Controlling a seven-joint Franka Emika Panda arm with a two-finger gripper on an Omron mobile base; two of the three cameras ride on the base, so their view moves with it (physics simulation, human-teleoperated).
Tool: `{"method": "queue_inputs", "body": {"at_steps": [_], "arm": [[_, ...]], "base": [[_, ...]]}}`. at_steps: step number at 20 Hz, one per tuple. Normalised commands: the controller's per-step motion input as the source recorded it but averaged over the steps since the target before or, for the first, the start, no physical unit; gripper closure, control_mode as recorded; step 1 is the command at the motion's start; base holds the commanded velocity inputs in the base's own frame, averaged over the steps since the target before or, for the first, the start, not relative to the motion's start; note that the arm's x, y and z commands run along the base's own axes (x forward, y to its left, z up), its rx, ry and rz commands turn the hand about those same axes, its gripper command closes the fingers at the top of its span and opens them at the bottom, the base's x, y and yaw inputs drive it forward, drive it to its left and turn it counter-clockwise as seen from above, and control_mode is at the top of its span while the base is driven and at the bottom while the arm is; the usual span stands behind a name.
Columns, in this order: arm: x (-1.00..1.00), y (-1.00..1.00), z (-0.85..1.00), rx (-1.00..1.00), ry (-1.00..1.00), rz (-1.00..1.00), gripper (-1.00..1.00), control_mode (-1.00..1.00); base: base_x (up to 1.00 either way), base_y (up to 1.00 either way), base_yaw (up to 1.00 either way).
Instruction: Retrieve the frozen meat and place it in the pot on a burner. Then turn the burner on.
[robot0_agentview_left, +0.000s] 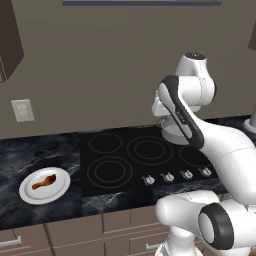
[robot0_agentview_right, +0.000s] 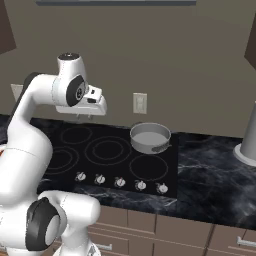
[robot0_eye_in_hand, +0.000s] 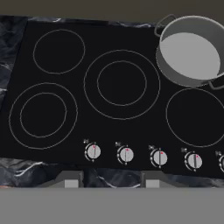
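- The frozen meat (robot0_agentview_left: 44, 182) is seen lying on a white plate (robot0_agentview_left: 59, 189) on the tabletop (robot0_agentview_left: 30, 150), left of the cooktop (robot0_eye_in_hand: 65, 109).
- The pot (robot0_eye_in_hand: 190, 49) is set on the back right burner.
- The fingers (robot0_eye_in_hand: 107, 180) are held apart, empty, above the knobs (robot0_eye_in_hand: 126, 154).

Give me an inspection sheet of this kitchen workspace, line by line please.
Surface: black cooktop set in a dark marbled counter, knobs along its front.
Job's things: frozen meat lies on a white plate left of the cooktop; pot sits on the back right burner, nothing in it.
Clutter: a tall gray cylinder on the counter right of the cooktop.
Gripper: gripper above the cooktop, holds nothing.
Cables: nothing seen.
Surroundings: wall outlets, drawers below.
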Motion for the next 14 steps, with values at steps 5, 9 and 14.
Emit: {"method": "queue_inputs", "body": {"at_steps": [5, 9, 14], "arm": [[-0.09, 0.00, 0.00, 0.00, 0.00, 0.00, -1.00, -1.00], [-0.09, 0.00, 0.00, 0.00, 0.00, 0.00, -1.00, -1.00], [-0.06, 0.02, 0.00, 0.00, 0.00, 0.00, -1.00, -1.00]], "base": [[0.00, 0.00, 0.00], [0.00, 0.00, 0.00], [0.00, 0.00, 0.00]]}}
